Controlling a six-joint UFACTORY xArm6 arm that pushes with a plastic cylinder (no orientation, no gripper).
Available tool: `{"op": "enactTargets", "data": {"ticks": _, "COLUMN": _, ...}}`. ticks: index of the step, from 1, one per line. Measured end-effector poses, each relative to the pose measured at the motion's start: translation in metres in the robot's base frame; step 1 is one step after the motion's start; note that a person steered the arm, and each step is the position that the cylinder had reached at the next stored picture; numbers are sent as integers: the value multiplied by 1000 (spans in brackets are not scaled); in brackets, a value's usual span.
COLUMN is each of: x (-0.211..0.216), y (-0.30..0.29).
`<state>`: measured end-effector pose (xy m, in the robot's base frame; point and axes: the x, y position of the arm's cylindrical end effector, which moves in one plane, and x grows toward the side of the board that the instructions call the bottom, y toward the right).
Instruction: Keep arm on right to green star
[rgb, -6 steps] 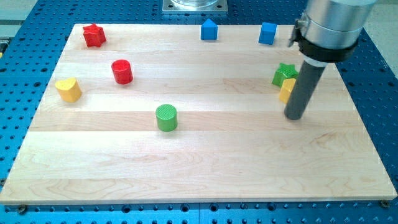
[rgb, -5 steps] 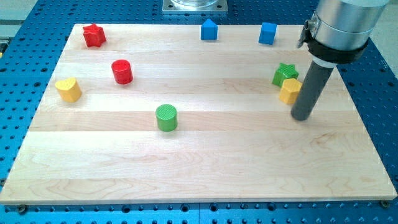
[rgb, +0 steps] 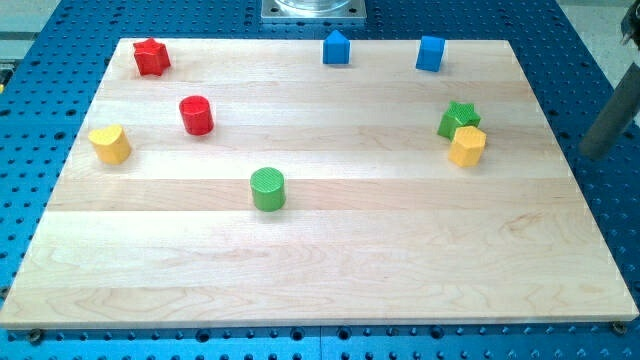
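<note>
Rod and tip: a straight dark rod, no pincer fitted, so no jaw state applies. My tip (rgb: 594, 153) is seen at the view's far right, off the wooden board (rgb: 320, 270) and over the blue perforated table (rgb: 610, 240), touching no block.

Green star (rgb: 458, 119): located near the board's right edge, well apart from the tip and lying toward the view's left and slightly up from it. The tip is thus judged to be on the required side already.

Yellow block (rgb: 467, 146): touching the star at its lower right, partly between star and tip.

Room: bare wood between star and board edge; any approach is judged best kept clear of the yellow block.

Remaining blocks: far to the view's left and top.
</note>
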<state>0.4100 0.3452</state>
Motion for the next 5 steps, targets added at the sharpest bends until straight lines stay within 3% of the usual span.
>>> {"op": "enactTargets", "data": {"ticks": 5, "x": -20, "y": -18}}
